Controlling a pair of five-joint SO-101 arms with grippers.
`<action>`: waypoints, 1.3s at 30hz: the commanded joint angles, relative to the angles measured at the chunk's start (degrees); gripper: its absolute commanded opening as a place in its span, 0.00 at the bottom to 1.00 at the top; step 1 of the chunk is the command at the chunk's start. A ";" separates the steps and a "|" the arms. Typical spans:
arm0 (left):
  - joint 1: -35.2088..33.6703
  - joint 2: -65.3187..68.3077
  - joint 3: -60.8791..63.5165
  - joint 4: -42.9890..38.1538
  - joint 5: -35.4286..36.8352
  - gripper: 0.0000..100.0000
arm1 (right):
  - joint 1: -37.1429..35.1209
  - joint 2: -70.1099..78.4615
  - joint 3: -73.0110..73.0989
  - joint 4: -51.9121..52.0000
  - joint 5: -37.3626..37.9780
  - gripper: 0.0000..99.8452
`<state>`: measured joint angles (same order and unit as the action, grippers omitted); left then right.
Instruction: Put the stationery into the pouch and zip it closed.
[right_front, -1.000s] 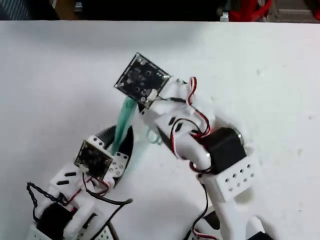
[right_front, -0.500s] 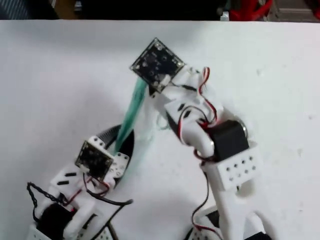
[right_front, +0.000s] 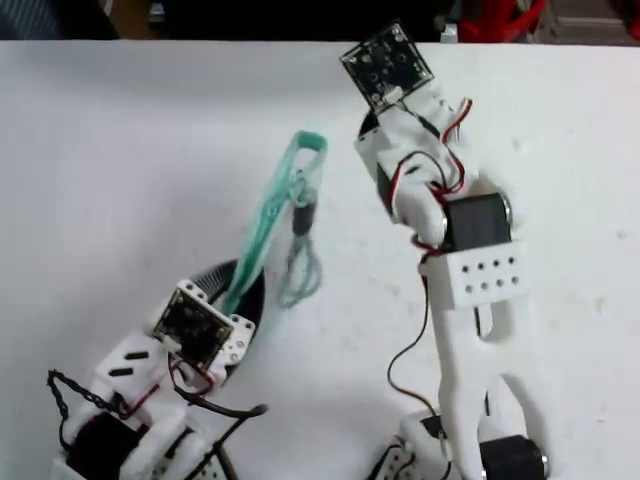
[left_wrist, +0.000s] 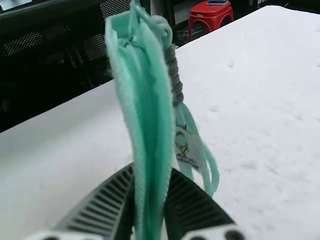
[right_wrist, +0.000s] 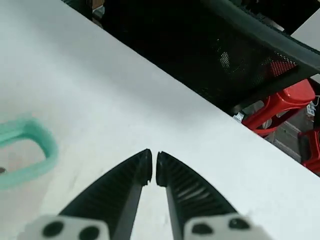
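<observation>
Teal pouch (right_front: 262, 232), pinched edge-on in the left gripper (left_wrist: 150, 175), could slip or twist — the hold looks thin; the right gripper (right_wrist: 150, 167), closed on nothing, sits just past its far end.

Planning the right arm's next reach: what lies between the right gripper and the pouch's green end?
Nothing. In the right wrist view, only bare white table separates the shut right gripper from the pouch.
</observation>
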<state>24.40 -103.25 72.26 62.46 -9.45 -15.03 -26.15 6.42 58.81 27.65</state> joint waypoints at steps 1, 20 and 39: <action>1.01 0.66 -0.97 0.00 -0.18 0.02 | -2.59 -9.01 -0.79 7.60 2.37 0.02; 1.19 0.66 -0.97 0.35 -0.35 0.02 | -22.37 -9.10 -0.79 20.26 24.18 0.30; 0.75 0.66 -1.76 -0.88 0.00 0.11 | -24.66 -10.07 -8.09 27.65 30.33 0.02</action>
<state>24.75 -103.25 72.18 62.99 -9.45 -38.42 -33.89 -0.26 84.92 57.80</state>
